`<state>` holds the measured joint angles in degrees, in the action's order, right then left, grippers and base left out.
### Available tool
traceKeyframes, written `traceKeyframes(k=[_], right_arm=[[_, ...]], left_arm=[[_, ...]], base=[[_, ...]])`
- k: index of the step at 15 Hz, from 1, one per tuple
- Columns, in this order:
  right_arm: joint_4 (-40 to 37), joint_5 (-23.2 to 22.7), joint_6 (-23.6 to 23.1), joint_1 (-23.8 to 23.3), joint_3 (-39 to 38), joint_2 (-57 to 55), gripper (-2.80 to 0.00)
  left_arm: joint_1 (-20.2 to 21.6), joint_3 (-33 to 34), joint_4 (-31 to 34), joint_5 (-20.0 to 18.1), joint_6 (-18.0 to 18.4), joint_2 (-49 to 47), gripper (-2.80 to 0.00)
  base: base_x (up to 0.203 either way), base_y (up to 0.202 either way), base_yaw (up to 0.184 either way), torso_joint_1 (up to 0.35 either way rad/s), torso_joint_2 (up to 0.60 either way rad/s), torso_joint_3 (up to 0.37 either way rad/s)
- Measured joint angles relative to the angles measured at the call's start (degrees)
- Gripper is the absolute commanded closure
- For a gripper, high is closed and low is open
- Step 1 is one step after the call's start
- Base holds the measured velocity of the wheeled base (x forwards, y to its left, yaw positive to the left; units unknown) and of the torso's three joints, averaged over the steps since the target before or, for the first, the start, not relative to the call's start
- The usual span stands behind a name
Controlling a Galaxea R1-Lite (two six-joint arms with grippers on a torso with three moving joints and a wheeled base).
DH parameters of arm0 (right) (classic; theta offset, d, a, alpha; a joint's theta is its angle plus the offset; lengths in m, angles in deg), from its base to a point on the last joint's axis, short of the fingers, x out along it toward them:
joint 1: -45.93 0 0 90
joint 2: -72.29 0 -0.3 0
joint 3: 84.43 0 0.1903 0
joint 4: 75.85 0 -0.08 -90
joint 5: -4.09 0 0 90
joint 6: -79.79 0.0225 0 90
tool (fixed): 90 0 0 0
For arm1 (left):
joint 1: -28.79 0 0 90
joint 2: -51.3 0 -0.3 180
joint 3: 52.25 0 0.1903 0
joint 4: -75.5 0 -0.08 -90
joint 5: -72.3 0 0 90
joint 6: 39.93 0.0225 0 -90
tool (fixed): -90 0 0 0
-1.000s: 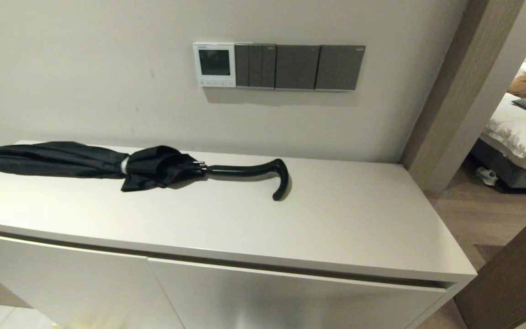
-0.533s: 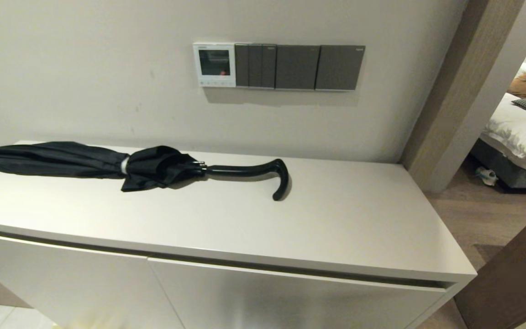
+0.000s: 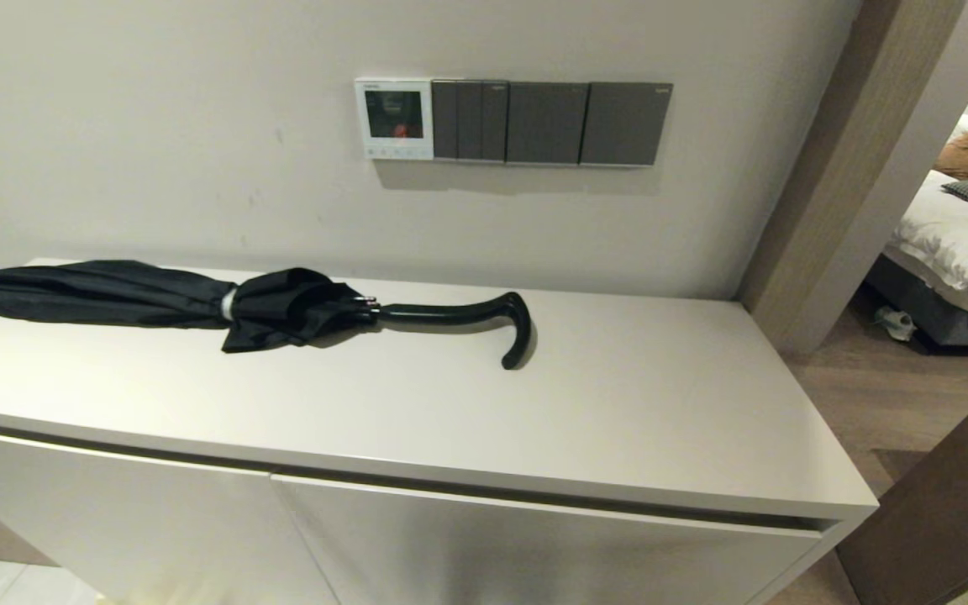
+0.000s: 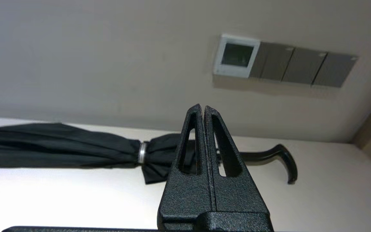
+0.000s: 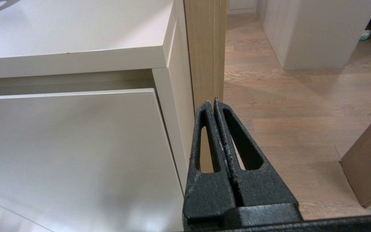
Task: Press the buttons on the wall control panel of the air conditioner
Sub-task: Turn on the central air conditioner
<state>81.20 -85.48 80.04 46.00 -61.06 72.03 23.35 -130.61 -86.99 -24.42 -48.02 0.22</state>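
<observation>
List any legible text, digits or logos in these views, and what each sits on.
None legible.
Control panel: small mark at its top left and a red mark on the screen, both too small to read.
Buttons: icons too small to read.
Grey switch plates: tiny corner marks, unreadable.
Umbrella: no text visible.

Control panel (image 3: 394,118): white (screen dark, red spot)
Switch plates (image 3: 551,123): dark grey
Umbrella (image 3: 198,304): black
Cabinet (image 3: 660,420): off-white

Black umbrella (image 3: 198,302) lying on white cabinet (image 3: 618,420) — grey switch plates (image 3: 547,123) above.
</observation>
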Motion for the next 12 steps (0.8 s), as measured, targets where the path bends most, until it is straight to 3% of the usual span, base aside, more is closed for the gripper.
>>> traceKeyframes(k=[4,9,12], right_arm=[[0.00,0.00,0.02,0.00,0.00,0.00,0.00],[0.00,0.00,0.02,0.00,0.00,0.00,0.00],[0.00,0.00,0.02,0.00,0.00,0.00,0.00]], left_arm=[[-6.43,-6.71,-3.56,0.94,-1.12,-11.11,0.00],[-15.81,-17.48,-9.16,8.17,-1.22,-28.23,0.00],[-18.53,-20.72,-11.37,10.63,-1.18,-34.44,0.00]], base=[[0.000,0.000,0.000,0.000,0.00,0.000],[0.000,0.000,0.000,0.000,0.00,0.000],[0.000,0.000,0.000,0.000,0.00,0.000]])
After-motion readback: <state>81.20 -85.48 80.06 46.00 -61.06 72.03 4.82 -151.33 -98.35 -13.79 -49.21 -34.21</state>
